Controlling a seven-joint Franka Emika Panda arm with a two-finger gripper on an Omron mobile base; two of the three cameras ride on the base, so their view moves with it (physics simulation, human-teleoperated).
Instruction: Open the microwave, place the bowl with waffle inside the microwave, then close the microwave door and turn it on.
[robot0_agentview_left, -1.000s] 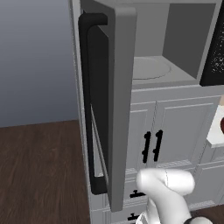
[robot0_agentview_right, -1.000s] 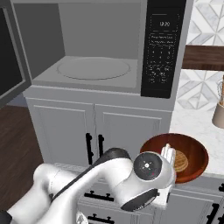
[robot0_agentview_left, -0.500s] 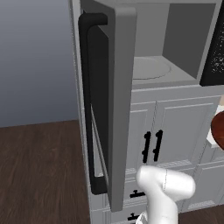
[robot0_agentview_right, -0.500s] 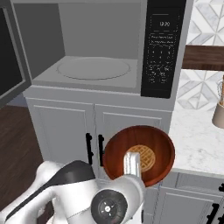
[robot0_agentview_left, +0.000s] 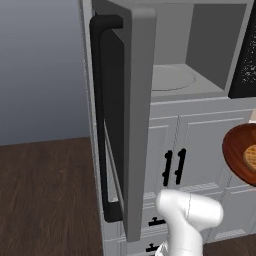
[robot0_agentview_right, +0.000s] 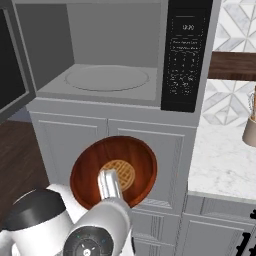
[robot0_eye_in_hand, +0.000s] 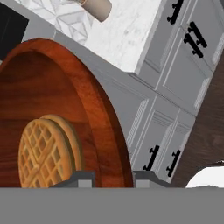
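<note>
The microwave (robot0_agentview_right: 187, 55) stands open, its light grey cavity and round turntable (robot0_agentview_right: 106, 78) bare. The microwave door (robot0_agentview_left: 125, 115) is swung wide to the left, edge-on in the left base view, with its black bar handle (robot0_agentview_left: 102, 120) outward. The bowl with waffle (robot0_agentview_right: 132, 160), reddish-brown with a golden waffle (robot0_agentview_right: 121, 172) inside, hangs in the air in front of the grey cabinet doors below the cavity. My gripper (robot0_agentview_right: 109, 185) is shut on the bowl's near rim. In the hand view the bowl (robot0_eye_in_hand: 57, 96) sits between my fingertips (robot0_eye_in_hand: 83, 177). The bowl (robot0_agentview_left: 240, 152) shows at the right edge of the left base view.
A marble counter (robot0_agentview_right: 220, 150) with a tan jar (robot0_agentview_right: 250, 127) lies right of the microwave. Grey cabinet doors with black handles (robot0_agentview_left: 175, 167) sit under it. The open door juts out on the left over dark wood floor (robot0_agentview_left: 45, 200).
The bowl, held in my gripper, has moved left from over the counter's edge to the front of the cabinet under the cavity. The microwave and its door have not moved.
</note>
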